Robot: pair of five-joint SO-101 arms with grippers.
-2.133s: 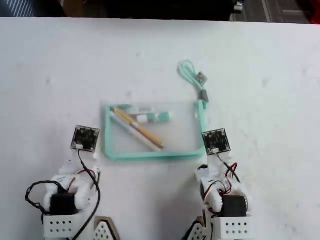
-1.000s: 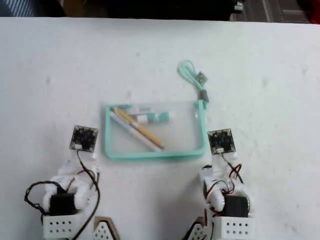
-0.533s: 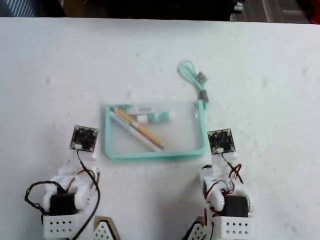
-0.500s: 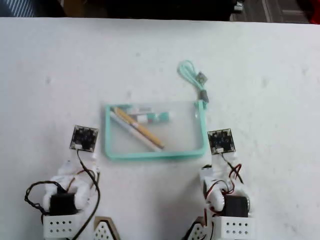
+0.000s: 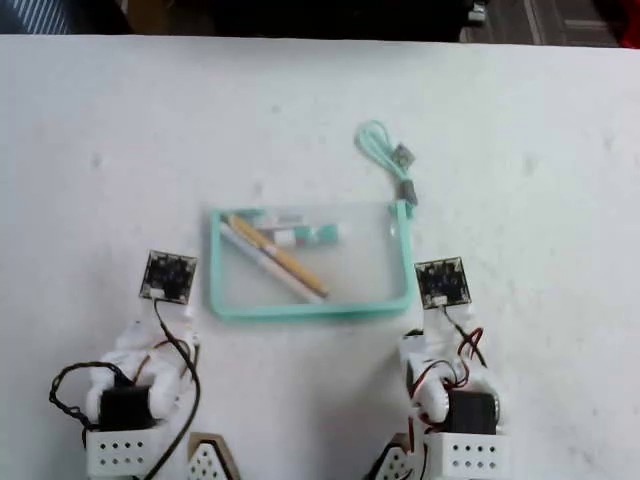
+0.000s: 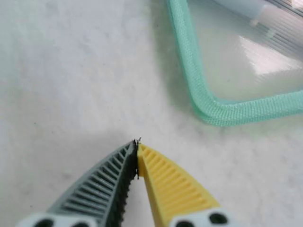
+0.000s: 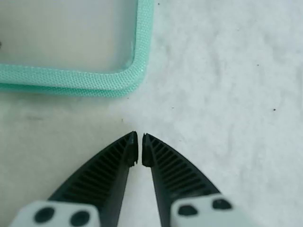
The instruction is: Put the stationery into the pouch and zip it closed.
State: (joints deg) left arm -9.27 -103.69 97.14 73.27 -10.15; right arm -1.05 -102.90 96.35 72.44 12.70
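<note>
Lying between and just ahead of the jaws, the clear, mint-edged plastic pouch (image 5: 310, 312) holds the pens (image 5: 275, 255). Both jaws sit closed and empty, seemingly since zipping looks done.

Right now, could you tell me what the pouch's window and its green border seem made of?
Pouch window: probably clear flexible plastic, glossy; the stationery shows through and it glints. Green border: seemingly woven mesh fabric, matte; a fine weave shows.
</note>
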